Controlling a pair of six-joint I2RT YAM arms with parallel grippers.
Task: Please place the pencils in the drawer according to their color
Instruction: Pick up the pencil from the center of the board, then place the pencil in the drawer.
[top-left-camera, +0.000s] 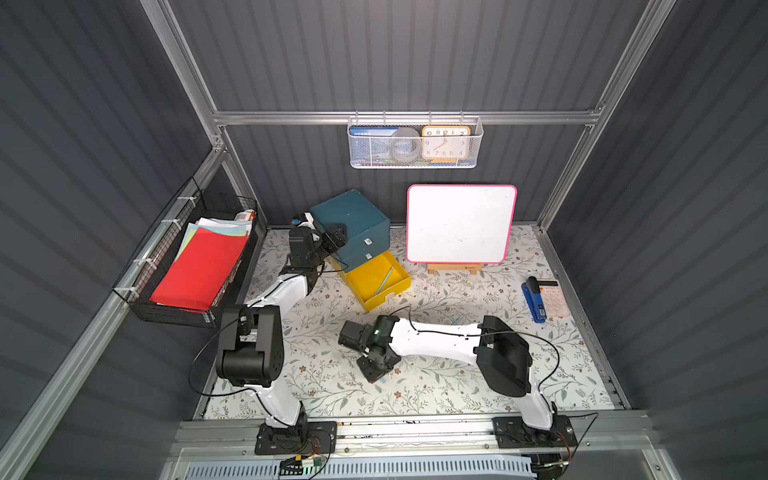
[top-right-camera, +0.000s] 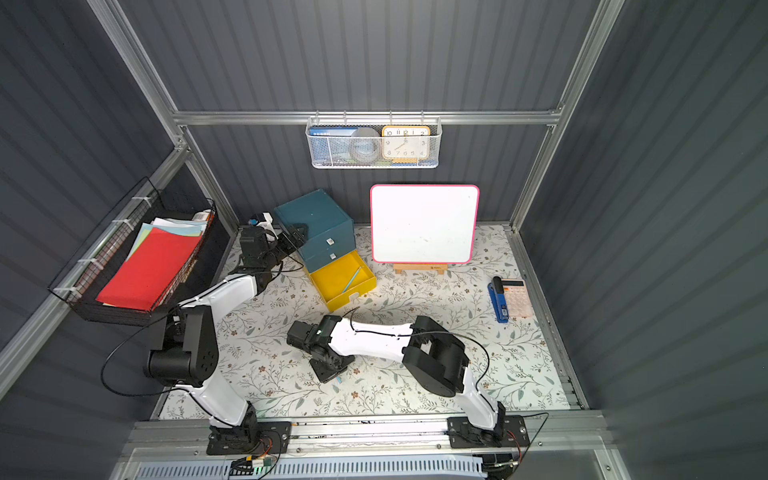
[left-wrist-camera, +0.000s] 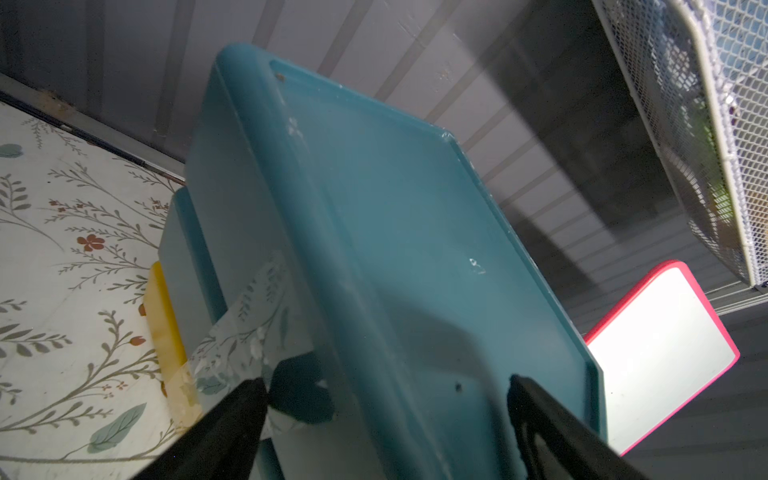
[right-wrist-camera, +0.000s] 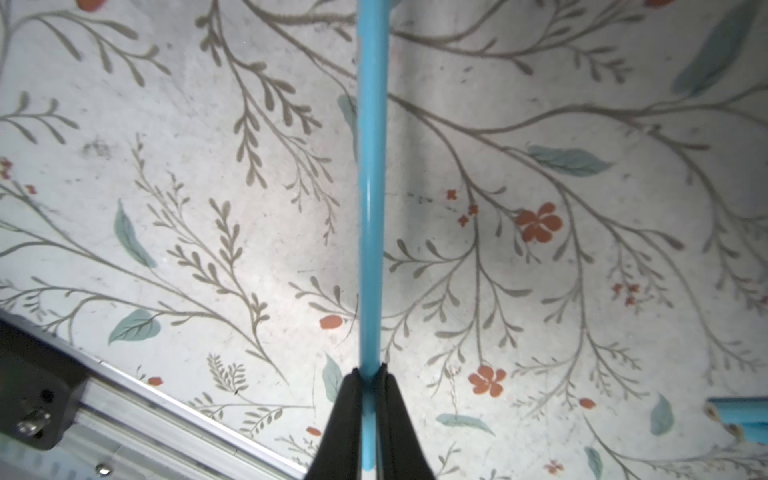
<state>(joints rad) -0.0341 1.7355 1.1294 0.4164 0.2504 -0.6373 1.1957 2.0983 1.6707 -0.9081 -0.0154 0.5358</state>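
Note:
My right gripper (right-wrist-camera: 369, 374) is shut on a light blue pencil (right-wrist-camera: 372, 187), which runs straight out from the fingertips low over the floral mat. In both top views this gripper (top-left-camera: 376, 370) points down at the mat's front middle, and a blue pencil end (top-left-camera: 382, 380) pokes out beside it. More light blue pencil ends (right-wrist-camera: 739, 419) lie nearby, partly under the right arm (top-left-camera: 458, 320). The teal cabinet (top-left-camera: 353, 216) has its yellow drawer (top-left-camera: 365, 286) pulled out, with one light blue pencil (top-left-camera: 385, 279) inside. My left gripper (left-wrist-camera: 386, 399) is open, straddling the cabinet's top edge (top-left-camera: 337, 237).
A pink-framed whiteboard (top-left-camera: 460, 224) stands on an easel right of the cabinet. A blue stapler (top-left-camera: 534, 299) and a calculator (top-left-camera: 555, 297) lie at the right edge. A black wire basket of papers (top-left-camera: 199, 266) hangs on the left wall, a white mesh basket (top-left-camera: 415, 143) on the back wall.

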